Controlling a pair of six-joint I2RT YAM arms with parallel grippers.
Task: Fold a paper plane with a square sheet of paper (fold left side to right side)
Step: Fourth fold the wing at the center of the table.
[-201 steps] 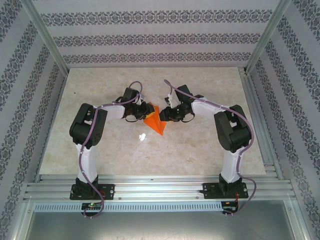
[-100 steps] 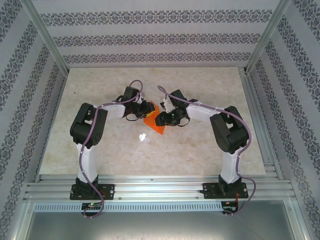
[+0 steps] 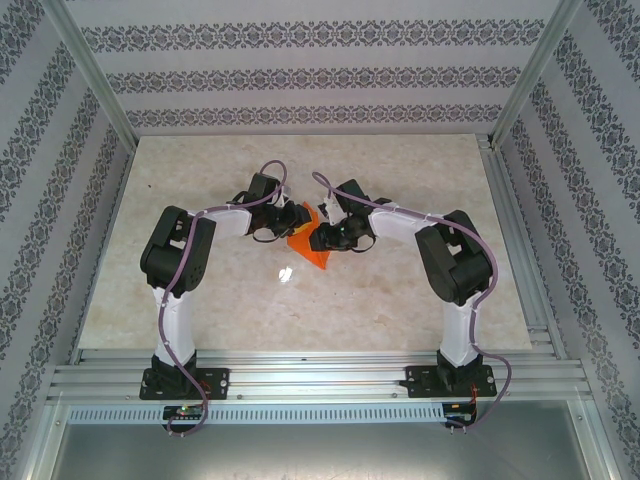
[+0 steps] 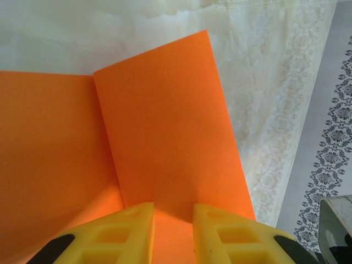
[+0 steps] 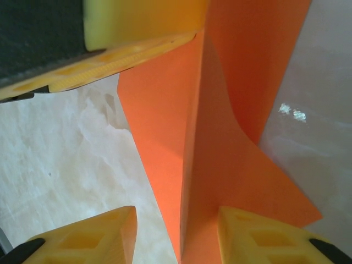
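From above, you are seeing the folded orange paper [image 3: 306,248] lying in the middle of the bench [image 3: 200,190], its long axis running far to near, its narrow tip pointing toward the arm bases, slightly right. At the left wrist, the left fingers [image 4: 129,231] are sitting narrowly apart over a flap; you cannot tell whether they are pinching it. At the right wrist, the right fingers [image 5: 91,236] are standing partly open, straddling the raised crease.

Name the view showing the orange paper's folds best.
Left wrist: the orange paper lies close and sharp, one flap overlapping another layer. Right wrist shows it as a raised crease; top external, a small patch.
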